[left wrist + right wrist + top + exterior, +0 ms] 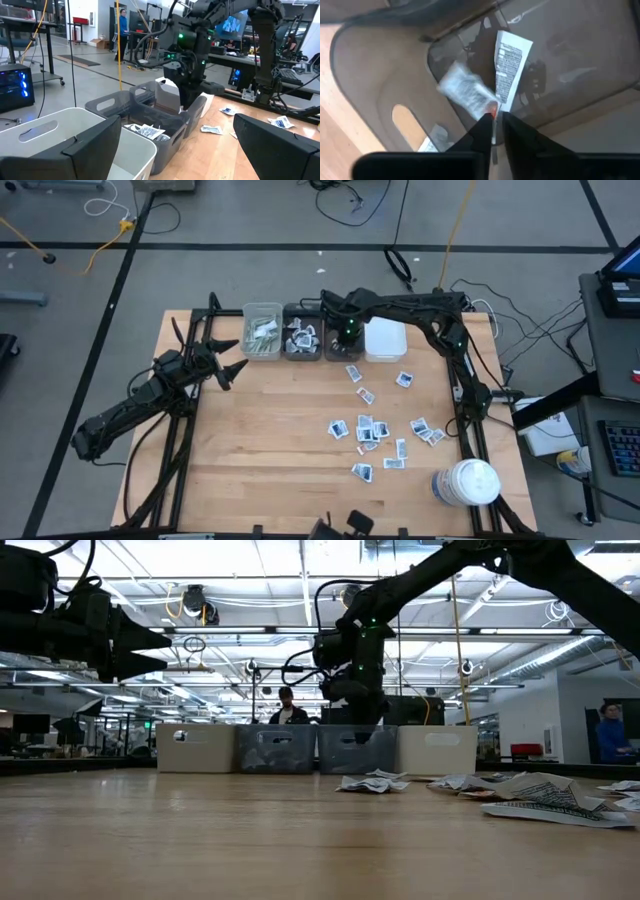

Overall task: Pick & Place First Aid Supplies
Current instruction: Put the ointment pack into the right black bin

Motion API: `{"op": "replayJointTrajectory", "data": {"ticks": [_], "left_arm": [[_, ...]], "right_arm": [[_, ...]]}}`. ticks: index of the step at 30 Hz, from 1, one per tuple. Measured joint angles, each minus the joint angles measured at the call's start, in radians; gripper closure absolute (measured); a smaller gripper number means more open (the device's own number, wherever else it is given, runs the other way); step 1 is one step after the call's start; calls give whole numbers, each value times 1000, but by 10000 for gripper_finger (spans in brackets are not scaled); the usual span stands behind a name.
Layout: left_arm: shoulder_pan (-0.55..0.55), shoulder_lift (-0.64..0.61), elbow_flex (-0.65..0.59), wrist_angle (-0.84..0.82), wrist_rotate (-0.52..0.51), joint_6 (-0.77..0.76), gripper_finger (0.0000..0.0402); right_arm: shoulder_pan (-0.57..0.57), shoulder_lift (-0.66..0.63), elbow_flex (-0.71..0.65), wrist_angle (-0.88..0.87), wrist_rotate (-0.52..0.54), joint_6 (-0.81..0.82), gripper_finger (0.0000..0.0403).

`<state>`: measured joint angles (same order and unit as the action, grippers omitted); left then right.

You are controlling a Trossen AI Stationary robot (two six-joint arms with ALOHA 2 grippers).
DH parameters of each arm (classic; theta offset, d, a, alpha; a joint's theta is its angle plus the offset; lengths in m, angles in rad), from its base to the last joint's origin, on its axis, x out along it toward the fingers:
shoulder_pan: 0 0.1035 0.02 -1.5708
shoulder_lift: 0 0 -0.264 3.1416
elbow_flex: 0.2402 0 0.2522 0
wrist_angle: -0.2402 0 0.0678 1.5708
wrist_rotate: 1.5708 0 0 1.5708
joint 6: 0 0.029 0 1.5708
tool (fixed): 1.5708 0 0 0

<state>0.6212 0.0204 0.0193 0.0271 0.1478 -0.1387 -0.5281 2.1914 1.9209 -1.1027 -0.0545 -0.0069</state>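
Several white sachets (372,430) with dark print lie loose on the wooden table's right half. Four small bins line the far edge. My right gripper (346,336) points down into the third bin, a dark grey one (338,350), with its fingers almost together (493,120) and a blurred sachet (464,89) at their tips. Another sachet (511,62) lies flat on that bin's floor. My left gripper (226,366) waits open and level above the table's left side, touching nothing. My right gripper has one end of the small sachet (489,107) between its two fingertips, coming from above and pointing down. The sachet sticks out sideways from the tips, clear of the bin's floor, and is blurred. Only a narrow slit shows between the fingers.
The leftmost, pale bin (262,332) holds greenish strips, the second, dark bin (301,338) holds sachets, and the fourth, white bin (386,340) stands right of my gripper. A large white lidded jar (467,483) stands at the near right corner. People show in the room beyond.
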Motion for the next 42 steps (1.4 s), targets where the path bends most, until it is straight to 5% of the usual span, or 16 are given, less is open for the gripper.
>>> {"op": "replayJointTrajectory", "data": {"ticks": [14,29,42], "left_arm": [[0,0,0,0,0,0,9],[0,0,0,0,0,0,9],[0,0,0,0,0,0,9]], "right_arm": [[13,-1,0,38,6,-17,205],[38,-157,1,-115,28,-128,213],[153,-242,1,-207,27,-585,216]]}}
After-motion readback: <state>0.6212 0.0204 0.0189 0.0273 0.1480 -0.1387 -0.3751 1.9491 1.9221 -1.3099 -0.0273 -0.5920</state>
